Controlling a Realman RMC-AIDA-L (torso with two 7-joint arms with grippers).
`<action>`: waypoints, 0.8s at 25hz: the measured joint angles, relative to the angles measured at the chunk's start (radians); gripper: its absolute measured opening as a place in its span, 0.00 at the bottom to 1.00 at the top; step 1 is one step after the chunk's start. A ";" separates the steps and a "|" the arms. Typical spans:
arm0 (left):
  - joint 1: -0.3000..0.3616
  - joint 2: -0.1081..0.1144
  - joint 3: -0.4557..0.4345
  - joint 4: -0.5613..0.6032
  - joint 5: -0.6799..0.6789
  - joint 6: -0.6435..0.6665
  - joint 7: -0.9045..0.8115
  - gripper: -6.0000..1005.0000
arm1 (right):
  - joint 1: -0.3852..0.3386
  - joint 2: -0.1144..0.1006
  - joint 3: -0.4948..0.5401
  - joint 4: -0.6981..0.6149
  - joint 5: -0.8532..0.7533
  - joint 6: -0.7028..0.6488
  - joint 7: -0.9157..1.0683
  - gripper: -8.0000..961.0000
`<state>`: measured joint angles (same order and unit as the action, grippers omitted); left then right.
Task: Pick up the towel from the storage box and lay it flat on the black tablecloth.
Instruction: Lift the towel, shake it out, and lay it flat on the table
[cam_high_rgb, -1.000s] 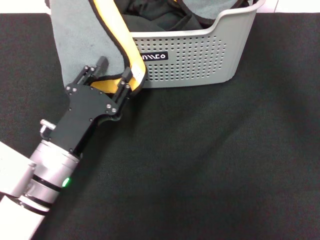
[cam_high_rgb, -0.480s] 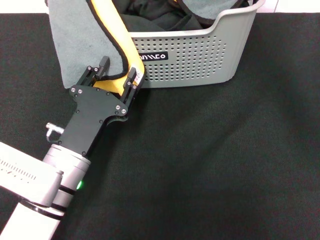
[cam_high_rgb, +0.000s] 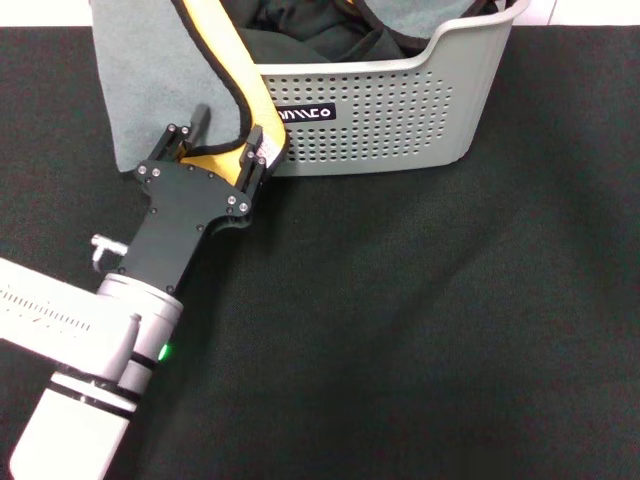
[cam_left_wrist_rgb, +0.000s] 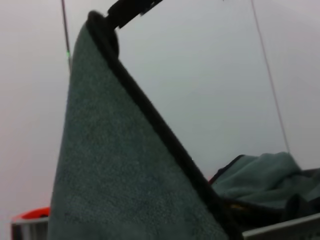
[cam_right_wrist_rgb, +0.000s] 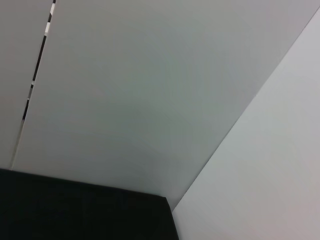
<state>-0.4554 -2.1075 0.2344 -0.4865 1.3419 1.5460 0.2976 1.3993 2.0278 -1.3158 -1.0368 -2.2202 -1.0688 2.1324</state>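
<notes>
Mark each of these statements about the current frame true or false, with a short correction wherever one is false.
1. The left gripper has its jaws around the towel. True.
2. The towel lies flat on the black tablecloth. False: it hangs over the left wall of the storage box, grey face outward, with a strip of yellow face showing along the black edging.
3. The storage box stands on the black tablecloth. True.
4. The right gripper also holds the towel. False: it appears in no view; its wrist camera sees only pale wall and a corner of the cloth.
5. The storage box is empty. False: dark garments lie inside it.
</notes>
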 joint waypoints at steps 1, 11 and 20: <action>-0.001 0.000 -0.017 -0.004 0.000 -0.012 0.008 0.54 | 0.001 0.000 0.001 0.000 0.000 0.000 0.000 0.01; 0.007 0.000 -0.065 -0.007 -0.047 -0.029 0.017 0.53 | -0.015 -0.001 0.002 -0.009 0.000 -0.002 0.001 0.01; 0.016 0.000 -0.076 -0.002 -0.044 -0.001 0.016 0.50 | -0.050 -0.002 0.003 -0.054 0.001 -0.003 0.002 0.01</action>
<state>-0.4395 -2.1075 0.1579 -0.4881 1.2975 1.5446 0.3132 1.3492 2.0255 -1.3129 -1.0911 -2.2190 -1.0718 2.1347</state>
